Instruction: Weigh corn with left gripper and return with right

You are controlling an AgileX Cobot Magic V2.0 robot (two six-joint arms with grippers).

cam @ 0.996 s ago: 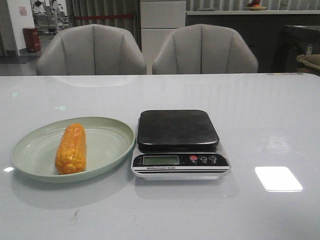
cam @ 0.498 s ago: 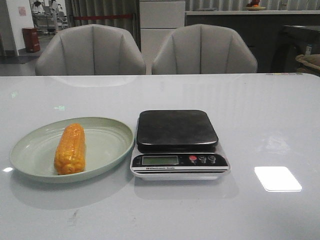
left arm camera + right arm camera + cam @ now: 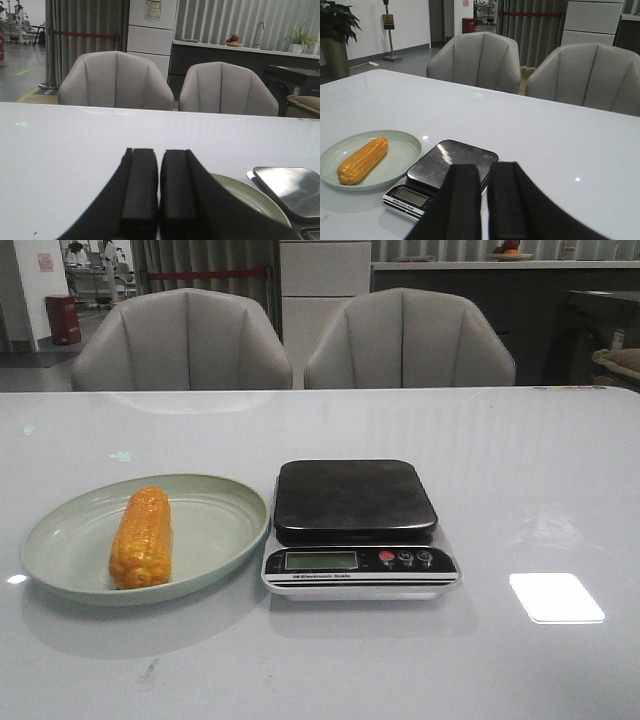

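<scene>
The orange-yellow corn lies lengthwise in a pale green oval plate on the white table, left of the scale. The scale's black platform has nothing on it. The corn also shows in the right wrist view, with the plate and the scale. In the left wrist view the plate's rim and a corner of the scale show; the corn is hidden there. My left gripper and right gripper are shut and empty. Neither shows in the front view.
Two grey chairs stand behind the table's far edge. A bright light reflection lies on the table right of the scale.
</scene>
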